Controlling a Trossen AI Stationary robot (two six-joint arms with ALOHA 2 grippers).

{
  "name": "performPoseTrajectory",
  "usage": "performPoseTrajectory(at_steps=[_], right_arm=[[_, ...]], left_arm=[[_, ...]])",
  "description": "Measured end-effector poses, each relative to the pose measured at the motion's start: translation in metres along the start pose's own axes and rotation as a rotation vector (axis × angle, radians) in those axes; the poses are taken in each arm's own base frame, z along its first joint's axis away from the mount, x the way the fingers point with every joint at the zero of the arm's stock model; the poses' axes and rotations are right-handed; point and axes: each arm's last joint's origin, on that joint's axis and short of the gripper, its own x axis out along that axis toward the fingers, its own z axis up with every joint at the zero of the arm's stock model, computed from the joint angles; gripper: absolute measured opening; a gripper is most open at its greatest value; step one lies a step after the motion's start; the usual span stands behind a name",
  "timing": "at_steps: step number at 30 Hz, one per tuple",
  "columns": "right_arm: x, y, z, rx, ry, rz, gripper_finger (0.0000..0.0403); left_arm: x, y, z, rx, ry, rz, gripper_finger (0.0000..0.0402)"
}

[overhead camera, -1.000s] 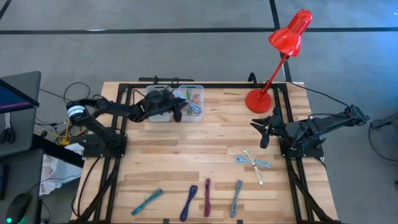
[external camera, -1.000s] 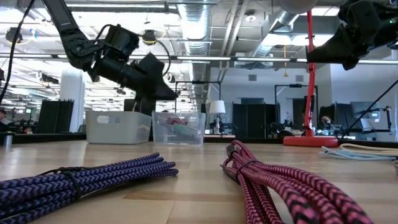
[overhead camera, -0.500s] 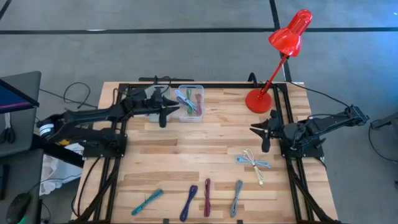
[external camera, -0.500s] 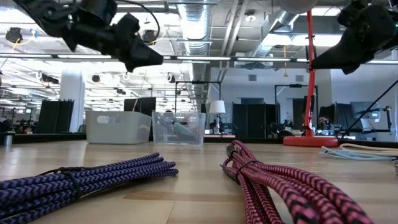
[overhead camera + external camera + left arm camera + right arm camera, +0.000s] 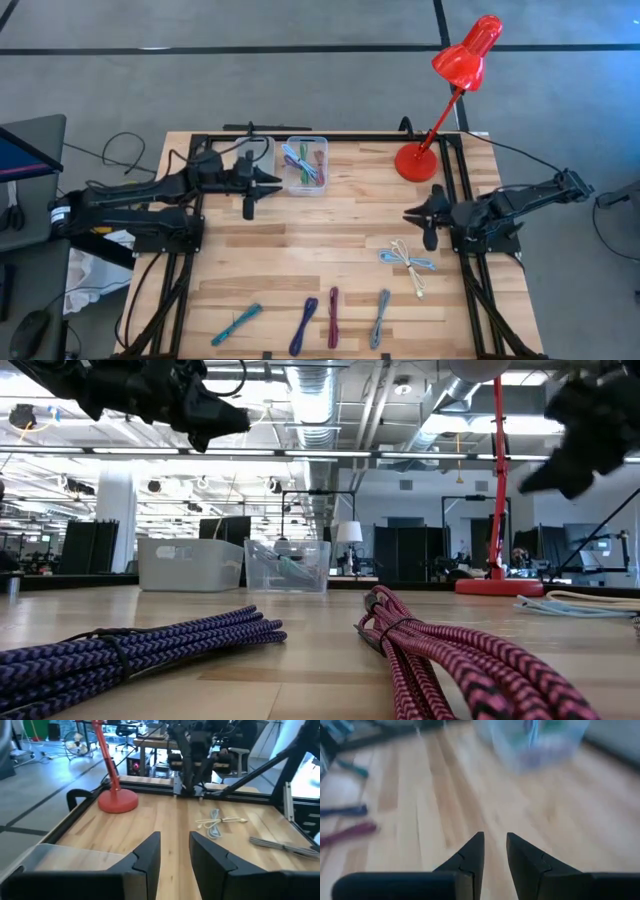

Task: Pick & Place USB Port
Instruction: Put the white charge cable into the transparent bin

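cables: six bundled USB cables lie loose on the bench (image 5: 330, 245); the crossed white and blue cables lie well in front of the red lamp (image 5: 445, 95), and the teal cable (image 5: 236, 322), purple cable (image 5: 304, 325), magenta cable (image 5: 333, 317) and grey cable (image 5: 380, 317) sit in a row along the bench edge farthest from the lamp
bin: the clear bin (image 5: 305, 166) stands level with the lamp's base, away to one side; it already holds several cables
handling: by the look of them they are light, soft and floppy, braided so not slippery, each tied at the waist; I judge the tied middle the best place to pinch, so the loops do not spill or trail
left arm: stretched high over the bench; its left gripper (image 5: 249, 190) hangs just beside the bin, on the side away from the lamp; fingers a narrow gap apart and holding nothing
right arm: folded near its mount, in front of the lamp; the right gripper (image 5: 427, 218) hovers between the lamp's base and the white and blue cables, pointing across the bench; fingers a narrow gap apart, empty
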Motion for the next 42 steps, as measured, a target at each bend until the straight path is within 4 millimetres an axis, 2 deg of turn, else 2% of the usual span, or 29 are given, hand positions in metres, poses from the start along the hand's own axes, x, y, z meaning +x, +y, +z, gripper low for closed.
performPoseTrajectory(at_steps=[10,20,26,42], right_arm=[[0.01,0.003,-0.016,0.226,0.245,-0.004,0.0089],[0.03,0.015,-0.03,0.383,0.526,0.013,0.0144],[0.041,0.024,-0.031,0.421,0.567,0.06,0.0167],[0.067,0.032,-0.046,0.352,0.65,0.002,0.0133]], left_arm=[[0.001,-0.001,-0.001,-0.024,0.007,-0.003,0.0102],[0.001,-0.001,-0.001,-0.024,0.007,0.0,0.0102],[0.001,-0.001,-0.001,-0.024,0.007,0.0,0.0102],[0.0,-0.001,-0.008,0.047,0.082,-0.005,0.0102]])
